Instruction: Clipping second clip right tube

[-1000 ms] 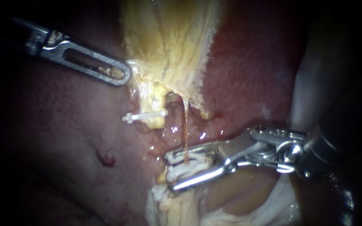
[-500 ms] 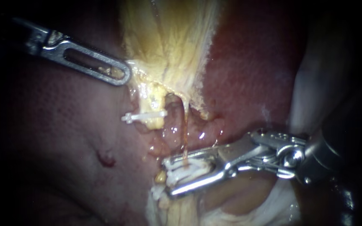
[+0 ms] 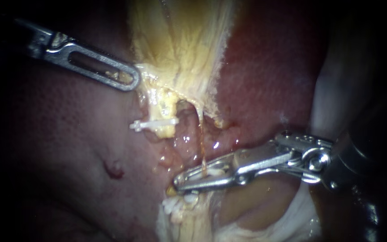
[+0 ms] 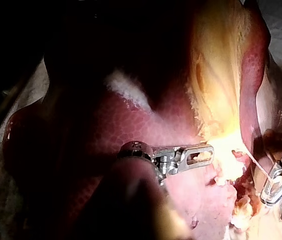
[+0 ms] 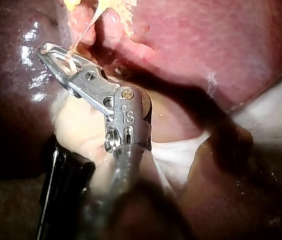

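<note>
Right, the right instrument [image 3: 180,183], a silver shaft with two long steel jaws, is gripping a white plastic clip [image 3: 215,172], and that clip is sitting around the thin amber right tube [image 3: 200,139]. The jaws are lying almost flat together on the clip, with only slivers of white showing between them. The right tube is hanging as a taut thread from the pale yellow, fibrous gallbladder [image 3: 180,49] straight down into the jaws, not far from their tips. Just beneath the jaws a lower white clip [image 3: 174,206] is showing against pale tissue.

Over on the other side, the left instrument [image 3: 131,80], with slotted steel jaws, is holding the gallbladder by its edge. Its jaws are pressing together, and yellow tissue is showing through the slot. Between the two instruments the stubby yellow left tube [image 3: 164,112] is standing with a crosswise white clip [image 3: 154,124] on it. The dark red liver [image 3: 265,76] is lying behind it all. From the right wrist camera, the amber thread is crossing the jaws close to their tips.
</note>
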